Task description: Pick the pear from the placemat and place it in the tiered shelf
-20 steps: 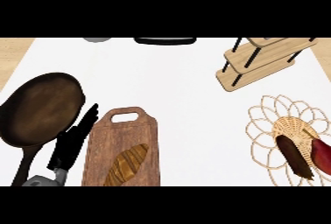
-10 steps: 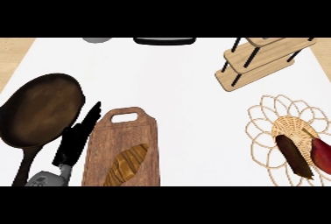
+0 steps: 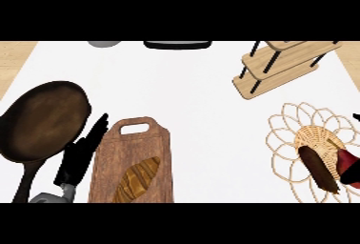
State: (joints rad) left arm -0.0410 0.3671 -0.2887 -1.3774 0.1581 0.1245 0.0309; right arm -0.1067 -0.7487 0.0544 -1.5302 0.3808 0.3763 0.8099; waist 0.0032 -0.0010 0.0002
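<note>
- head view looks steeply down on a white counter (image 3: 190, 95).
- a woven placemat (image 3: 295, 143) with looped edges lies at the right; on it rests a long dark brown object (image 3: 318, 167), with a red shape (image 3: 346, 164) just beside it at the view's edge; which of these is the pear cannot be told.
- the tiered shelf (image 3: 281, 66), pale wood boards on black posts, stands at the upper right, apart from the placemat.
- a wooden board (image 3: 134, 162) with a handle slot lies left of centre and carries a bread loaf (image 3: 138, 178).
- a dark pan (image 3: 44, 119) sits at far left, its handle running to the lower edge.
- the left robot hand (image 3: 81, 157) lies between pan and board, black fingers straight and pressed together, pointing up the view.
- the right robot hand: the black shape at the right edge belongs to it, the red one does not.
- a black object (image 3: 178, 45) and a grey one (image 3: 104, 43) show at the top edge.
</note>
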